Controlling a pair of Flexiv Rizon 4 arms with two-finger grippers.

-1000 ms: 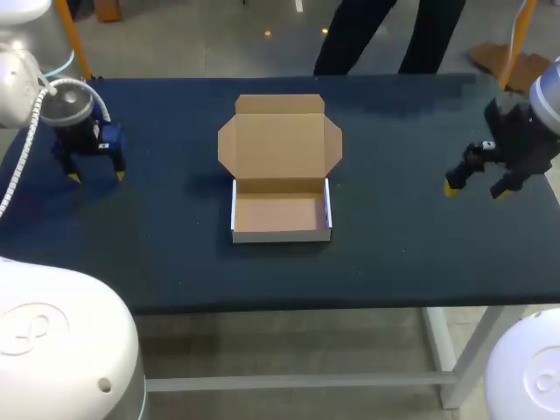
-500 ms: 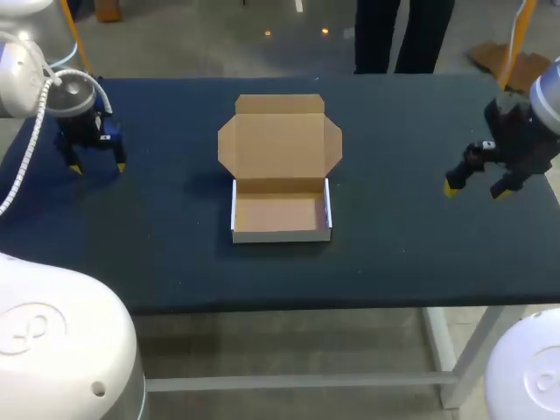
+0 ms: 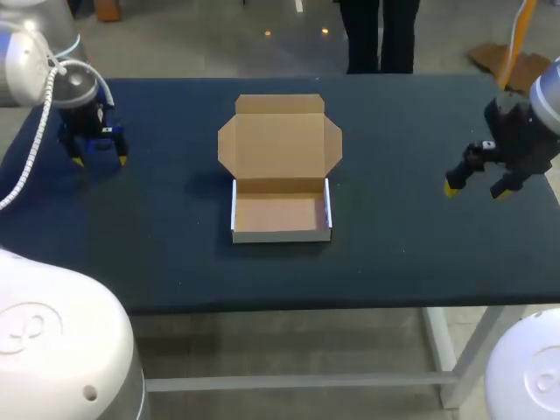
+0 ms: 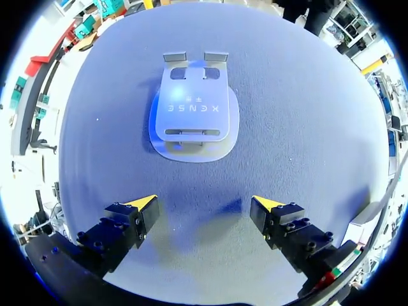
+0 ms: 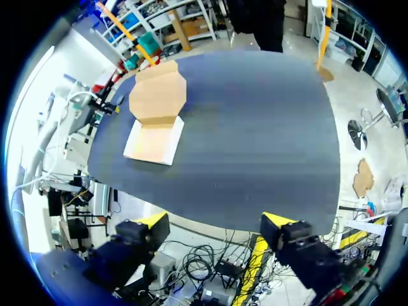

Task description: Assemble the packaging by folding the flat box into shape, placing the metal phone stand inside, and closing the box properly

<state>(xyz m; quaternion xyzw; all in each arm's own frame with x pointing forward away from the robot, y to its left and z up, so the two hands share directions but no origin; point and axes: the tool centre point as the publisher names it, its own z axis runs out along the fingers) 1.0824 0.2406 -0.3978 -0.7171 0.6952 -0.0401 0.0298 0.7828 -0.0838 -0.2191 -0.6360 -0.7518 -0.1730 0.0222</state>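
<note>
The cardboard box (image 3: 280,166) sits mid-table, folded into a tray with its lid lying open and flat toward the far edge; it also shows far ahead in the right wrist view (image 5: 156,118). The metal phone stand (image 4: 194,111) lies flat on the table just ahead of my left gripper (image 4: 204,205), whose fingers are open and touch nothing. From above, that left gripper (image 3: 99,161) hangs near the table's far left corner and my arm hides the stand. My right gripper (image 3: 475,190) hovers open and empty at the right side (image 5: 215,221).
The dark blue table (image 3: 394,245) carries only the box and the stand. Wide bare cloth lies between the box and each gripper. The right gripper is close to the table's right edge.
My left gripper has drifted a little toward the table's far edge. The right arm and the box have not moved.
</note>
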